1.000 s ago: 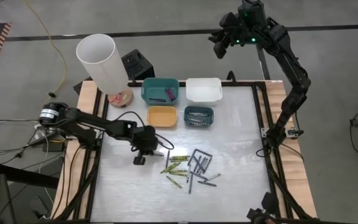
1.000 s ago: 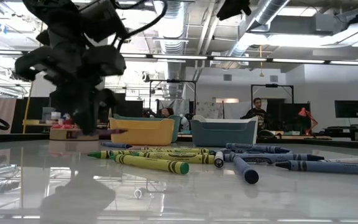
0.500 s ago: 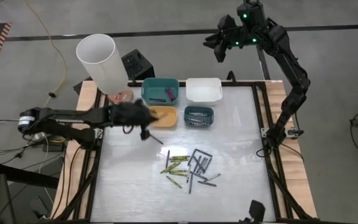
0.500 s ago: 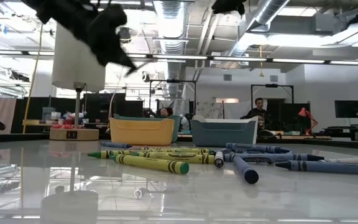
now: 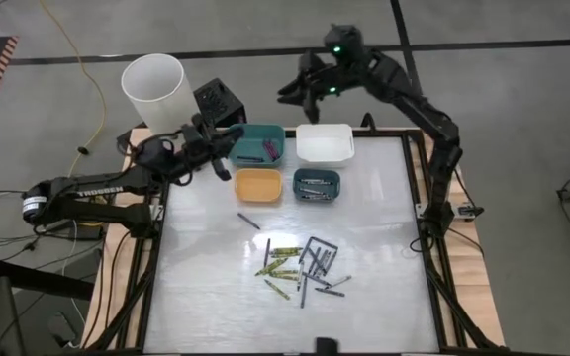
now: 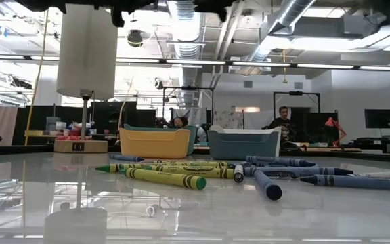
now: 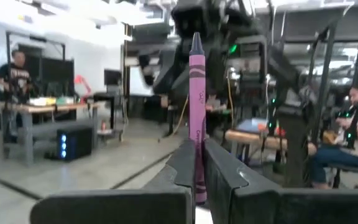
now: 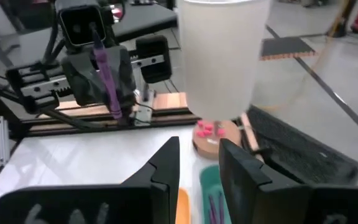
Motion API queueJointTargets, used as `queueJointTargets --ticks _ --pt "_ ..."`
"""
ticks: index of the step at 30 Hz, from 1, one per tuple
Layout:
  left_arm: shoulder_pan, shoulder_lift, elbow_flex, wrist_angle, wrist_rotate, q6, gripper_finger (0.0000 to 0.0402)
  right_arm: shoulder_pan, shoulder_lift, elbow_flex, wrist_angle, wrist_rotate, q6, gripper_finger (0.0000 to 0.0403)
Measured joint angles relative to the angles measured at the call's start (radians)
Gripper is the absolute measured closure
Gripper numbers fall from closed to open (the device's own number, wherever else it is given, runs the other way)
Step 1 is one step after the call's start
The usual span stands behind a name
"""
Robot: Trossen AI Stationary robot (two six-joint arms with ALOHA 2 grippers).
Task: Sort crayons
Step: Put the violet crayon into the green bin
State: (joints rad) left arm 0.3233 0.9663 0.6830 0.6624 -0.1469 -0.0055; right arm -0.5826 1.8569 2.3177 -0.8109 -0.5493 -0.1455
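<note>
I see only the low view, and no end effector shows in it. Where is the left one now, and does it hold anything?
Observer: The left end effector is raised beside the large teal bin, shut on a purple crayon.
Operator: And the right one?
Observer: The right end effector is open and empty, up high beyond the back edge of the table.
Operator: What lies inside that teal bin?
Observer: A few purple crayons lie in it already.

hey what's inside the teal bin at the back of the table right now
The teal bin holds a few purple crayons. Their exact count cannot be told, and the left gripper covers the bin's near-left edge.
</note>
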Motion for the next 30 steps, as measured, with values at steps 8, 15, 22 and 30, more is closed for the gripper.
queueJointTargets --ticks 8,15,22,30 --pt "0.0 0.0 0.0 0.102 0.0 -0.004 0.0399 0.085 0.066 -0.001 0.191 -0.039 0.014 0.0294" --pt "-0.001 0.001 0.0 0.107 0.0 -0.002 0.0399 0.126 0.064 0.0 0.276 -0.06 0.015 0.0294" --pt "-0.001 0.001 0.0 0.107 0.0 0.012 0.04 0.162 0.062 0.0 0.301 -0.081 0.015 0.0293" --pt "-0.001 0.001 0.0 0.106 0.0 0.033 0.0401 0.219 0.063 0.0 0.358 0.026 -0.034 0.0276"
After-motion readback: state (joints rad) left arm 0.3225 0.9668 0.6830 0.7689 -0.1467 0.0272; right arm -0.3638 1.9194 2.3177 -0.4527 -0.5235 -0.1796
